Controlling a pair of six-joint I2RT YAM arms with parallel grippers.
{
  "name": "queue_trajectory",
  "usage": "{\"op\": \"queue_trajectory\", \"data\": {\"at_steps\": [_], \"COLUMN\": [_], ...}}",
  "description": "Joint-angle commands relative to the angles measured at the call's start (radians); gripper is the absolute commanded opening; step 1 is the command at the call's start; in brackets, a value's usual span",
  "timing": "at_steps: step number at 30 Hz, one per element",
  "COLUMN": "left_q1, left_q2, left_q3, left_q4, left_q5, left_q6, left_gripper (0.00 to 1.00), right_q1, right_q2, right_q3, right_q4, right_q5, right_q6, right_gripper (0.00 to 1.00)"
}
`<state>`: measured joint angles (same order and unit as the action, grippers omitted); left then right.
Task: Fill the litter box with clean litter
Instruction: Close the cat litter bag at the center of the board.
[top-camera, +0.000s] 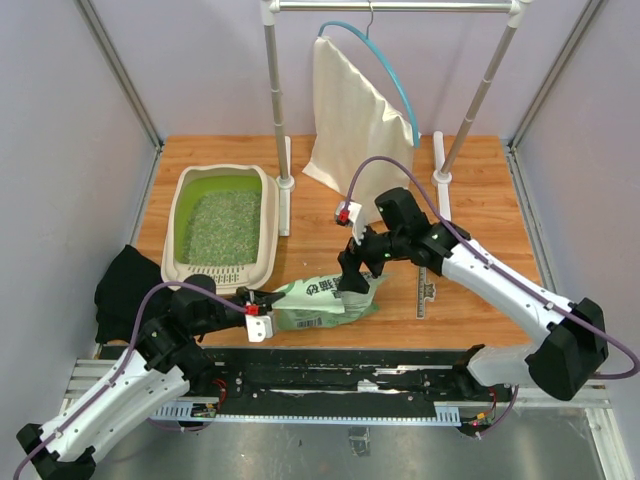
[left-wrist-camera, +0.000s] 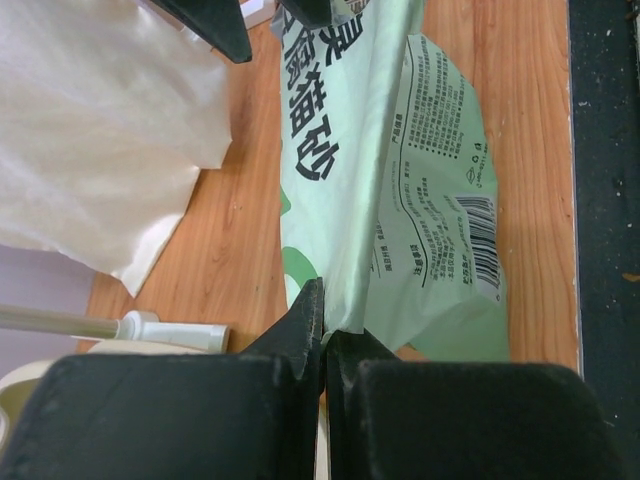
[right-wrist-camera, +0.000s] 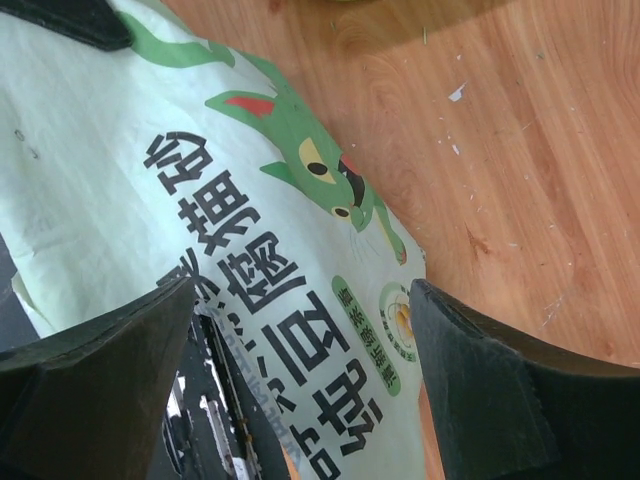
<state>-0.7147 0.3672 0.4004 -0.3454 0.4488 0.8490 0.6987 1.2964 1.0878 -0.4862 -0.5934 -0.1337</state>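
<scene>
Beige litter box (top-camera: 268, 235) with green inside, holding pale speckled litter (top-camera: 220, 230), is seen just beyond left claw (left-wrist-camera: 325, 322). Edge of bag (left-wrist-camera: 350, 150) is pinched by left claw; right claw (right-wrist-camera: 302, 300) is spread wide over bag.

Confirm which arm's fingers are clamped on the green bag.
The left gripper: its fingers are shut on the green bag's edge. The right gripper's fingers stand wide open over the bag, not pinching it.
</scene>
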Motion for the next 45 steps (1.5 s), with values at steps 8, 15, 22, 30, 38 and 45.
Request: {"op": "queue_trajectory", "data": {"at_steps": [8, 15, 22, 30, 38, 45], "left_q1": [0.001, 0.001, 0.001, 0.001, 0.001, 0.001], "left_q2": [0.037, 0.087, 0.063, 0.078, 0.052, 0.043], "left_q3": [0.034, 0.046, 0.049, 0.068, 0.102, 0.118], "left_q4": [-0.160, -0.176, -0.140, -0.156, -0.125, -0.107], "left_q5": [-0.019, -0.012, -0.110, -0.057, 0.011, 0.005], "left_q6": [0.107, 0.157, 0.220, 0.299, 0.254, 0.301], "left_gripper": [0.00, 0.01, 0.00, 0.00, 0.00, 0.01], "right_q1": [-0.008, -0.009, -0.015, -0.023, -0.058, -0.071], "right_q2": [0.083, 0.087, 0.043, 0.184, 0.207, 0.251], "right_q3": [0.019, 0.059, 0.096, 0.241, 0.315, 0.286], "right_q4": [-0.080, -0.102, -0.120, -0.103, -0.136, -0.172], "right_q5": [-0.018, -0.100, -0.154, -0.095, -0.088, -0.197], "right_q6": [-0.176, -0.199, -0.226, -0.167, -0.159, -0.193], "right_gripper": [0.91, 0.92, 0.97, 0.96, 0.92, 0.94]}}
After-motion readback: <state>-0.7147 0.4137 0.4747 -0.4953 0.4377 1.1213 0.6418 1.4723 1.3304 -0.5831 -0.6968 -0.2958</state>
